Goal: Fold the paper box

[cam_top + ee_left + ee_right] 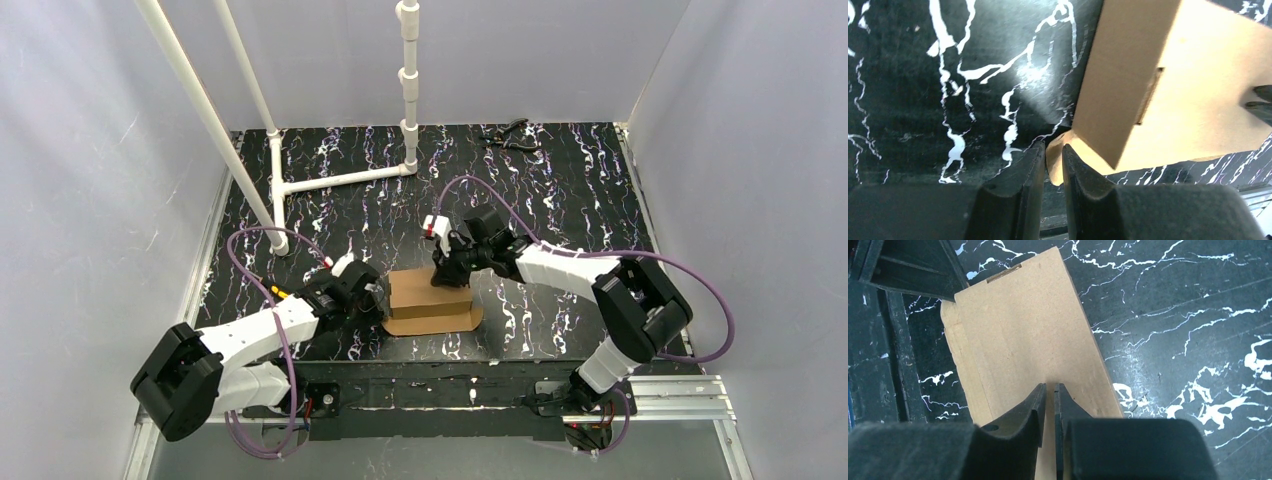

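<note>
Black marbled bench (560,200) carries a plain brown cardboard paper box (430,300), long axis left-right (flat flap toward the arm bases); left claw (1053,160) pinches its tab, right claw (1050,400) rests closed on its panel.

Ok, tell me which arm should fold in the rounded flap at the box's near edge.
Left. The left gripper pinches that flap's corner on the paper box; the right gripper is resting closed on the top panel, probably better left steadying it.

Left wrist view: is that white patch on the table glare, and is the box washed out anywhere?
Left wrist: yes, glare on the table, and the paper box looks washed out toward its right; right wrist: it is evenly lit and sharp.
</note>
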`<state>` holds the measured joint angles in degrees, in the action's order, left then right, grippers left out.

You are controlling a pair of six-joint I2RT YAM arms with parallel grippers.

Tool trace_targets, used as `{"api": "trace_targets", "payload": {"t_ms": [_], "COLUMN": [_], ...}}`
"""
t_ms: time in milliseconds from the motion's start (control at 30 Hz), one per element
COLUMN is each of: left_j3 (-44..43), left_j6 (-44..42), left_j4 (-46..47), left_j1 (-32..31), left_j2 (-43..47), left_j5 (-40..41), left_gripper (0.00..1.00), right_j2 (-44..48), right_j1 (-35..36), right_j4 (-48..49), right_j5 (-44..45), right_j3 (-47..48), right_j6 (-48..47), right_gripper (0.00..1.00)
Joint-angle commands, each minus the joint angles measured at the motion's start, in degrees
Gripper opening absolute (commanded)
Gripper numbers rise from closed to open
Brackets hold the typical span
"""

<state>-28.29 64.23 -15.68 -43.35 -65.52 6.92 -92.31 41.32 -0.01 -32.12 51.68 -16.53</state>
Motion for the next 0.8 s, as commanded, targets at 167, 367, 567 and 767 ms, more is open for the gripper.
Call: {"api": "trace_targets", "payload": {"t_ms": [167,367,567,767], "left_j3": [-5.15,-9.9,-1.48,10.46], "left_j6": [-13.44,-19.8,-16.02,-5.8], "left_j4": [3.79,-3.98,-5.96,-4.02], "left_j1": [3.29,6.33,6.35,5.3], "left_j2": [-0.6,1.17,15.13,31.56], "left_j5": [0.94,0.19,-11.54,-14.8], "left_gripper": [0.18,0.43,0.81,0.69], "right_j2": [5.11,7.58,9.83,7.59], "right_j1": [-0.95,-2.87,-4.33,-3.77], "right_j4": [13.95,15.55,11.85,9.96], "right_j5": [3.11,-3.24,-8.65,-9.01], "right_j3": [-6.51,-6.62,-5.08,-3.34], "right_j6": [13.63,15.26,10.09,7.95], "right_gripper": [0.23,0.33,0.46,0.42]}}
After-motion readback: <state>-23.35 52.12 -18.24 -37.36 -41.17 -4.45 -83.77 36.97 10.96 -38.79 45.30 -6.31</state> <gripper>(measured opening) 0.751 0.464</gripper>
